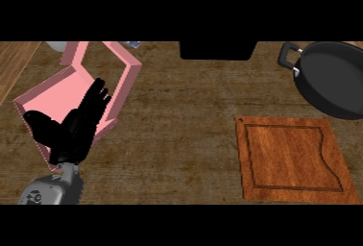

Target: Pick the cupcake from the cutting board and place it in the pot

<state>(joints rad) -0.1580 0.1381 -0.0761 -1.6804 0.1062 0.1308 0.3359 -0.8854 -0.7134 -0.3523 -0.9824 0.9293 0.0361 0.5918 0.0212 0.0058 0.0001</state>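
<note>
A wooden cutting board (294, 159) lies at the lower right of the counter, and no cupcake shows on it. The black pot (333, 79) sits at the upper right, partly cut off by the view's edge, with a handle (287, 56) on its left side. No cupcake is visible anywhere in the view. My left hand (74, 129) stands at the left with its fingers straight and pointing up, over a pink tray. It holds nothing. My right hand does not show.
A pink tray (56, 98) with raised walls lies at the upper left, partly under my left hand. A dark block (217, 50) sits at the top centre. A pale wooden strip (14, 60) runs along the far left edge.
</note>
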